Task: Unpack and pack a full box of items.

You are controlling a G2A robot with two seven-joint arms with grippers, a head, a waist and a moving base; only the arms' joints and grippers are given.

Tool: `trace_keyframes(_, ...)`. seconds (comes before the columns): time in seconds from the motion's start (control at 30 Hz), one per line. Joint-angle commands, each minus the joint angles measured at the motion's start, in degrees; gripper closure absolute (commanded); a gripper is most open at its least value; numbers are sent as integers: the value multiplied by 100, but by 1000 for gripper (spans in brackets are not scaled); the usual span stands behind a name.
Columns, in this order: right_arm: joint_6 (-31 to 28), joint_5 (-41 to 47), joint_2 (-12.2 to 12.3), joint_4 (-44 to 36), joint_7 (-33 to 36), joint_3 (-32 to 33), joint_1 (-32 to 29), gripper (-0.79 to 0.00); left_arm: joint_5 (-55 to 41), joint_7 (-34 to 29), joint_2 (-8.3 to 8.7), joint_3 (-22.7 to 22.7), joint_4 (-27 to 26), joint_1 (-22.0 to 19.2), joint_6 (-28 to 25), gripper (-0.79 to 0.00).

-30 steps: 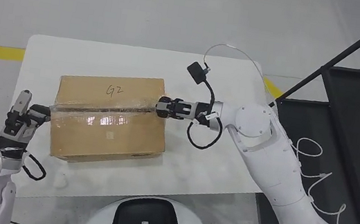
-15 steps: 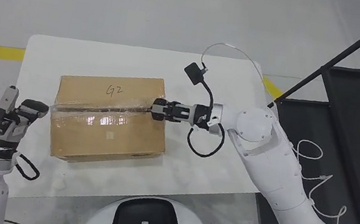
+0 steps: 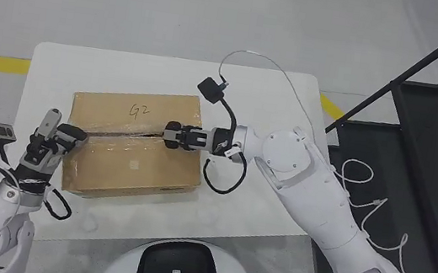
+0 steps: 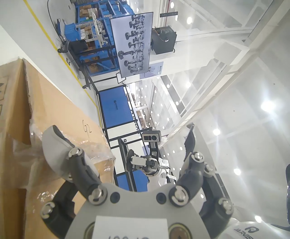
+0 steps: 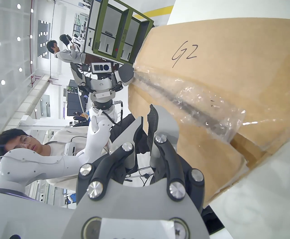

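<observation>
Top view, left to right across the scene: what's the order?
left gripper → handwritten mark on the cardboard box → right gripper → black metal platform

A brown cardboard box (image 3: pixel 125 169) sits flat on the white table (image 3: pixel 275 102), a little toward 9 o'clock from the table's middle, its long sides running roughly 9 to 3. Its top flaps are shut, meeting in a dark seam under crinkled clear tape (image 3: pixel 117 132) that wrinkles and lifts loosely at both ends. A handwritten mark (image 3: pixel 138 110) sits on the 12 o'clock flap.
</observation>
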Motion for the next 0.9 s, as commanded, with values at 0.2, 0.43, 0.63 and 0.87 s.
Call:
trace_keyframes(0.2,85,-152,-119,266,-259,-310,329,0,110,-39,1,51,-33,59,-44,-785)
trace_keyframes(0.43,48,-105,-237,442,-391,-574,552,0,157,-109,6,68,-30,120,-107,-785)
trace_keyframes(0.63,52,-47,-413,861,-597,-955,822,0,130,-152,9,78,-27,163,-142,-785)
trace_keyframes(0.87,212,-34,-652,1223,-758,-1395,1195,0,123,-191,12,112,-33,193,-156,-785)
